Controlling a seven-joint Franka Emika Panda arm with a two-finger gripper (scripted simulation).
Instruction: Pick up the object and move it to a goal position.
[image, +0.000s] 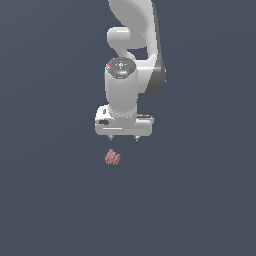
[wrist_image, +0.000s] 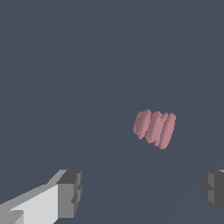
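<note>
Arm vertical, end effector (wrist_image: 140, 192) spread wide, apparently above object (image: 113, 158), apart.

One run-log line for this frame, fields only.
phase: pre-grasp | gripper: open, empty | pink ribbed object: on the surface, untouched, apart from both fingers | arm: above object | goal: not visible

This was no real room but a bare simulated space. Everything around the white arm (image: 131, 55) was one flat, even slate-blue field, with no walls, furniture, floor edges or texture to mark a home, lab or workshop. The arm's smooth, evenly shaded surfaces and the blocky pink-red object (image: 113, 158) looked computer-rendered in both views.
</note>
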